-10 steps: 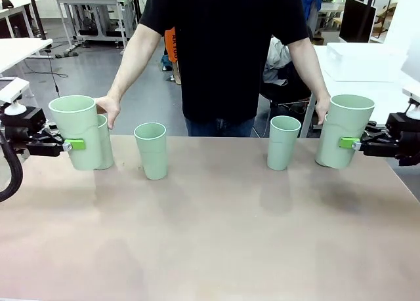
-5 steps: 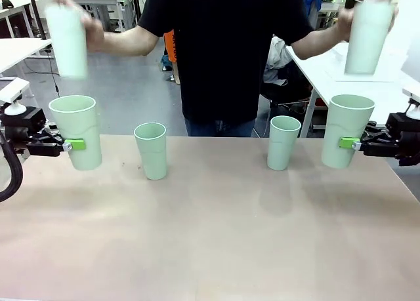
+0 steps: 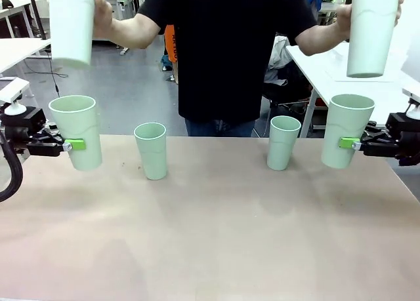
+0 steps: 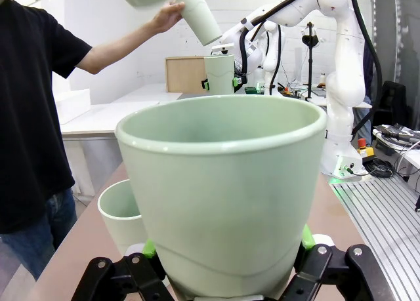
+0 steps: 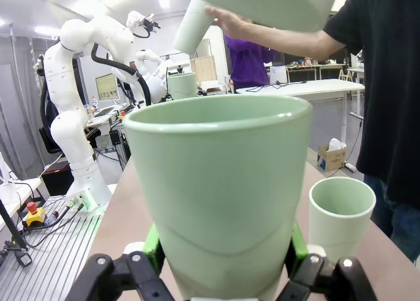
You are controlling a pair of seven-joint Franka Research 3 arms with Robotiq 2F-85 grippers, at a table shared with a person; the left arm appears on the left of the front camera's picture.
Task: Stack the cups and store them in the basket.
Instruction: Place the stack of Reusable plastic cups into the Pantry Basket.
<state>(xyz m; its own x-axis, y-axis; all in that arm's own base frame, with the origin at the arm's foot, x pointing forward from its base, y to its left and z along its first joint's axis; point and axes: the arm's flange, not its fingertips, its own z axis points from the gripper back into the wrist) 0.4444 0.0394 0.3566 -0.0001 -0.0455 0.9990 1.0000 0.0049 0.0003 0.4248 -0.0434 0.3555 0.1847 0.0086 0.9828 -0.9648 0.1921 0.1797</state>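
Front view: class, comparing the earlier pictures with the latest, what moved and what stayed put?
The person lifted two tall pale mint-green plastic tumblers off the table and raised them: one now hangs above the tumbler in the left tool, the other above the tumbler in the right tool. Unchanged: both tools shut on their tumblers; the two middle tumblers stand on the table.
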